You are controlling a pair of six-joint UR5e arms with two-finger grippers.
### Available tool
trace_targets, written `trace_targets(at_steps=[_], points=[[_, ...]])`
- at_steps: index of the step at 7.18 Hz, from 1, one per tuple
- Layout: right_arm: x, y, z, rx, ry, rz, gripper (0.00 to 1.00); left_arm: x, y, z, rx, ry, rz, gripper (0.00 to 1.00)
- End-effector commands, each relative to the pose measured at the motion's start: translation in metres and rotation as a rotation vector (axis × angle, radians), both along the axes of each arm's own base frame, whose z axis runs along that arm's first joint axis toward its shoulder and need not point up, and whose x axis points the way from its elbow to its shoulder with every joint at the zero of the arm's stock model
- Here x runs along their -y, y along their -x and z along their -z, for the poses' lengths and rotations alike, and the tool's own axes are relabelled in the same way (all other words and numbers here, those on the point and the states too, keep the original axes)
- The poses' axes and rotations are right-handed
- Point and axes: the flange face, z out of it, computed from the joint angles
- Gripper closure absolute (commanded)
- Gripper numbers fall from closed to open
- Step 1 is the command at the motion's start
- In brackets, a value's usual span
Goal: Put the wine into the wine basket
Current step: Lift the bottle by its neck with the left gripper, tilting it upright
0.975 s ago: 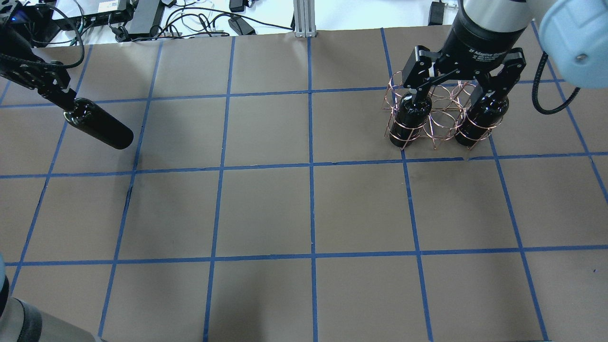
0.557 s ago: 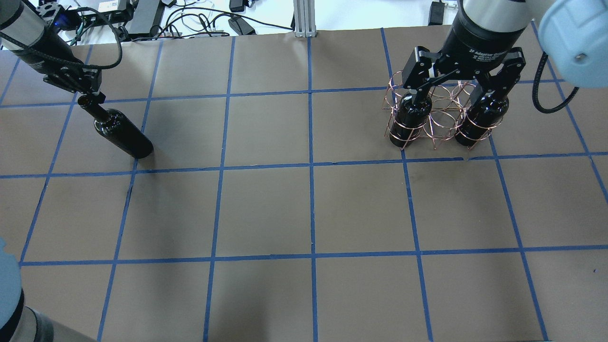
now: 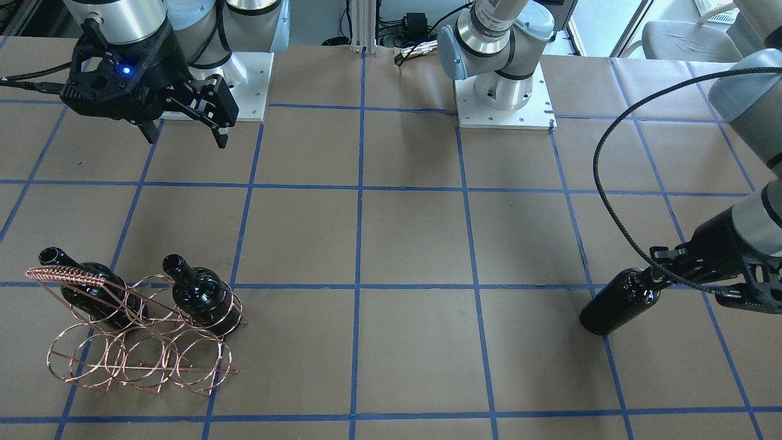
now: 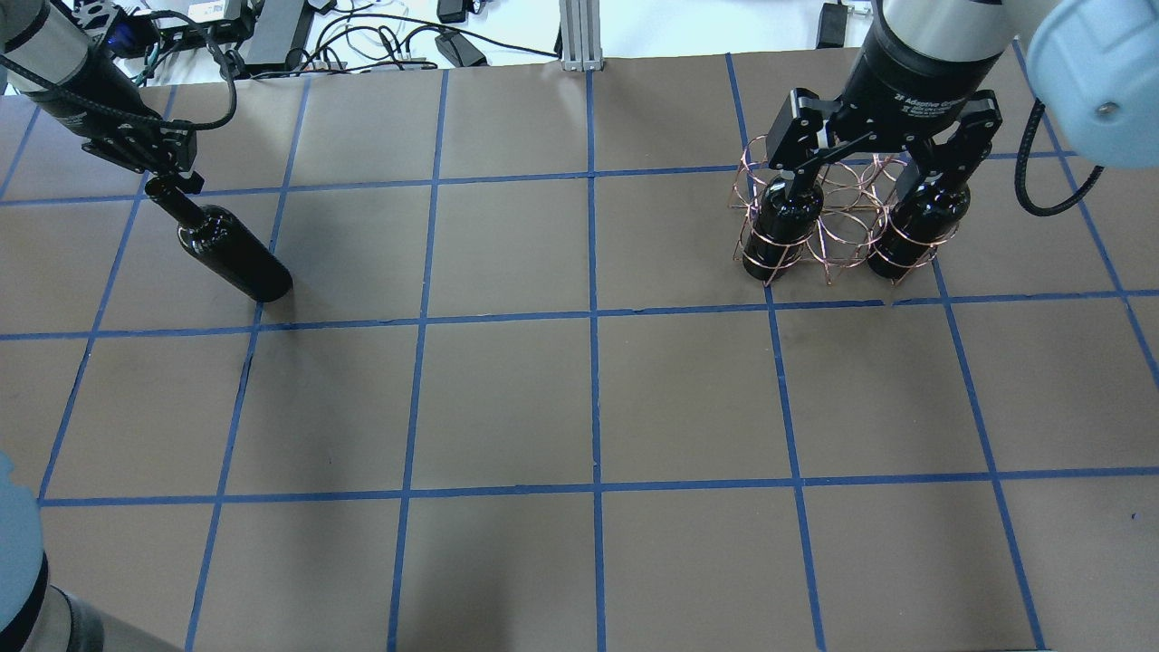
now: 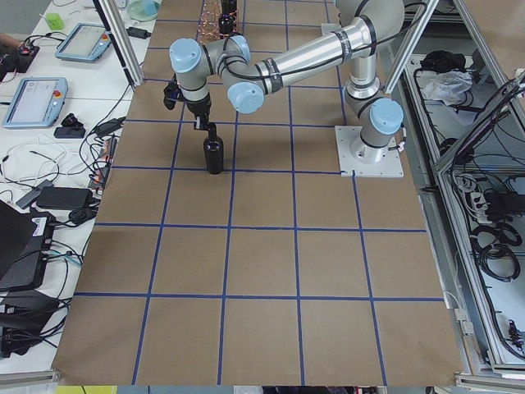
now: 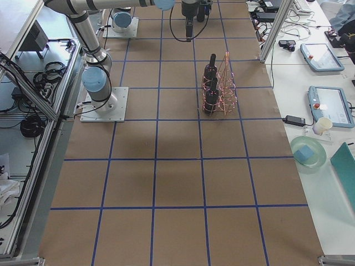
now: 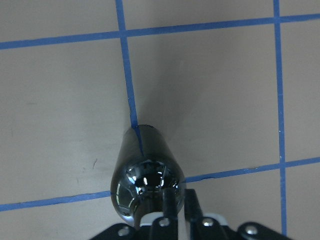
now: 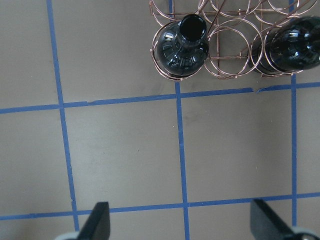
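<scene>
Glossy black glass wine bottle (image 4: 231, 258) upright, neck beside shut left gripper (image 4: 172, 177); right gripper (image 4: 871, 184) spread wide, empty, raised near copper wire basket (image 3: 143, 342)

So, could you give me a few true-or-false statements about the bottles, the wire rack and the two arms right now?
1. In the wire rack stand two bottles. True.
2. The right gripper holds a bottle. False: it hangs open above the rack, holding nothing.
3. The left gripper is shut beside a third bottle's neck. True.
4. That third bottle lies on its side. False: it stands about upright, neck up.
</scene>
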Motion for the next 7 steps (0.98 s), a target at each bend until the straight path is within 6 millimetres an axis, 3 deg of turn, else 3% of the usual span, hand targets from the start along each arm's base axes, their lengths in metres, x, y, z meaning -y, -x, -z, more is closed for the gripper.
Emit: trace_targets(at_steps=[1, 5, 7], points=[[0.0000, -0.0001, 0.0000, 0.001, 0.000, 0.000, 0.00, -0.0034, 0.0004, -0.0100, 0.017, 0.012, 0.010, 0.00], [0.0000, -0.0001, 0.0000, 0.001, 0.000, 0.000, 0.00, -0.0075, -0.0031, -0.0132, 0.061, -0.004, 0.018, 0.00], [0.0002, 0.0000, -0.0001, 0.000, 0.001, 0.000, 0.00, -0.0110, -0.0050, -0.0034, 0.054, -0.029, 0.015, 0.02]])
